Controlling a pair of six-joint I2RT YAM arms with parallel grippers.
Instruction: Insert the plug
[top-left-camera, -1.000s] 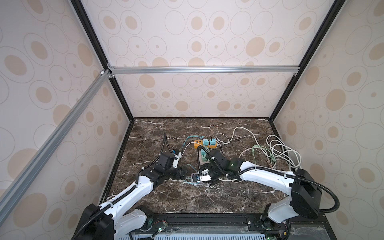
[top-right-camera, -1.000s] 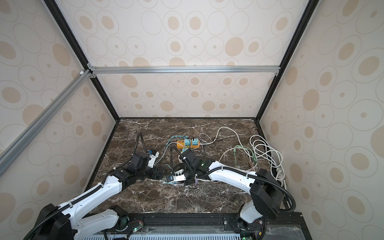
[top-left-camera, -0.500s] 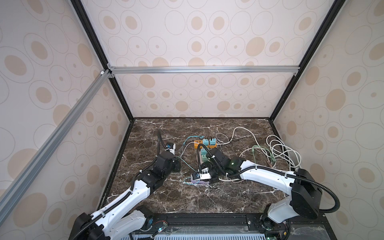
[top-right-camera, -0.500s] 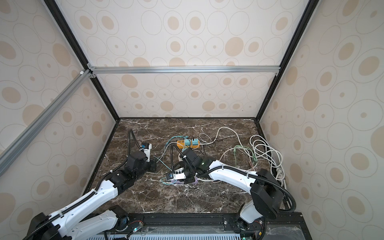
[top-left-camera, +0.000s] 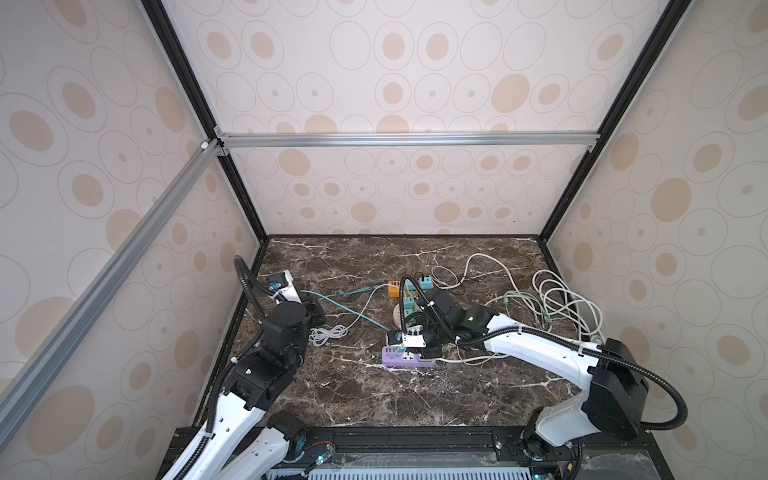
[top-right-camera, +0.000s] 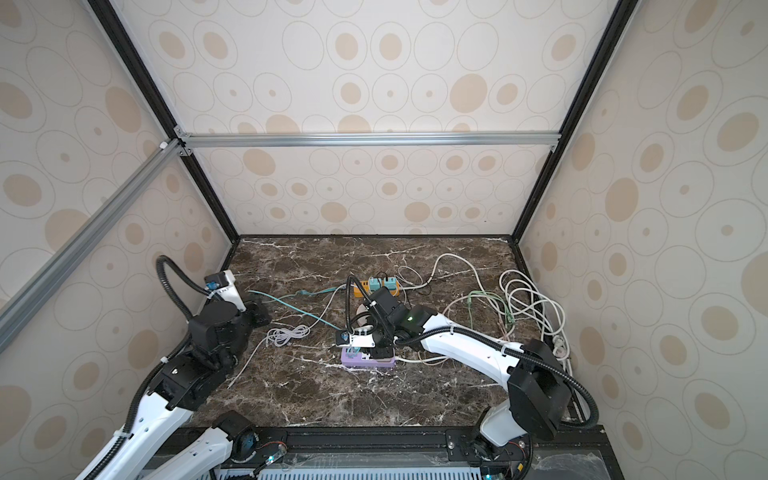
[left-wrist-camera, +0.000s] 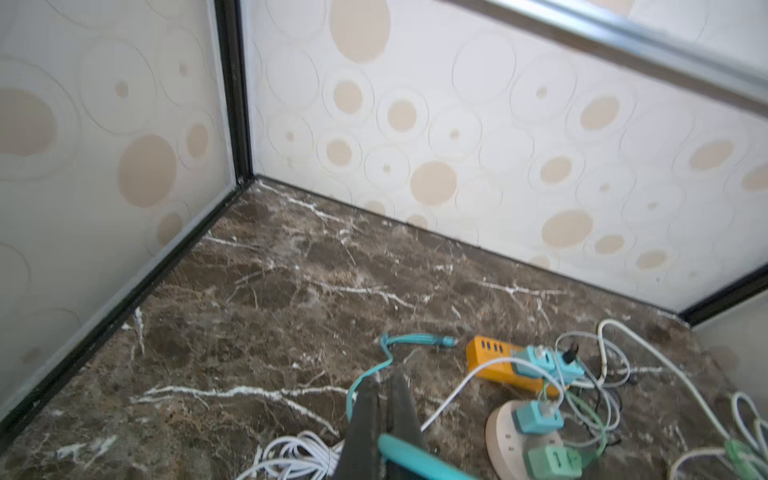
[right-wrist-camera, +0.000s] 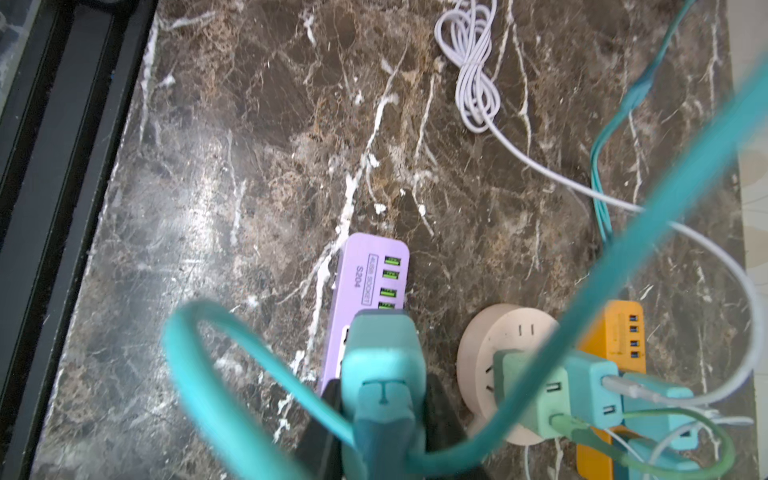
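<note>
Teal hard plastic, the plug (right-wrist-camera: 384, 353) sits low centre in the right wrist view, clamped by its flanks in the right gripper (right-wrist-camera: 384, 411) over the purple strip (right-wrist-camera: 365, 282). We judge it light and rigid, its cable (right-wrist-camera: 623, 253) tugging. The left gripper (left-wrist-camera: 384, 380) is pinched closed.

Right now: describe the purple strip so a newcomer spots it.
On the marble table, find the central cable clutter. Nearest the front, under the right hand holding a teal plug, lies the power strip: lilac with green USB ports, unlike the orange strip and round beige socket.
</note>
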